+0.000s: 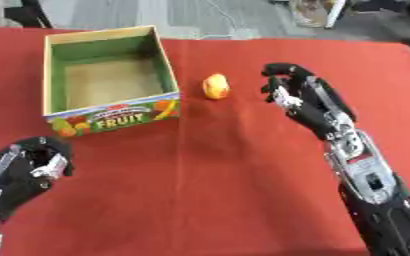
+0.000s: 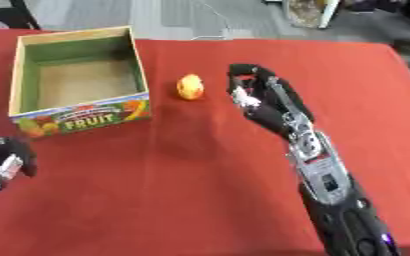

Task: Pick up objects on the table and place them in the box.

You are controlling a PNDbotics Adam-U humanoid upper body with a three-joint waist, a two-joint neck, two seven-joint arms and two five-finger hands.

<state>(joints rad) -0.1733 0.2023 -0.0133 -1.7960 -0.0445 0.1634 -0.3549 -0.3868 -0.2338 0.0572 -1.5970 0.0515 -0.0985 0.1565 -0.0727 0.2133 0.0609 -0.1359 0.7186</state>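
Note:
A small yellow-orange fruit-shaped object (image 1: pixel 215 86) lies on the red table, just right of the box. The box (image 1: pixel 54 100) is open cardboard with a green inside and a "FRUIT" label on its front; nothing shows inside it. My right hand (image 1: pixel 294 91) reaches in from the lower right and hovers to the right of the yellow object, a short gap away, fingers curled and holding nothing. My left hand (image 1: pixel 35 162) hovers near the lower left corner, below the box, fingers curled in, holding nothing.
The red tablecloth (image 1: pixel 200 170) spreads wide in front of the box and between my arms. The table's far edge runs just behind the box, with grey floor and dark furniture legs beyond it.

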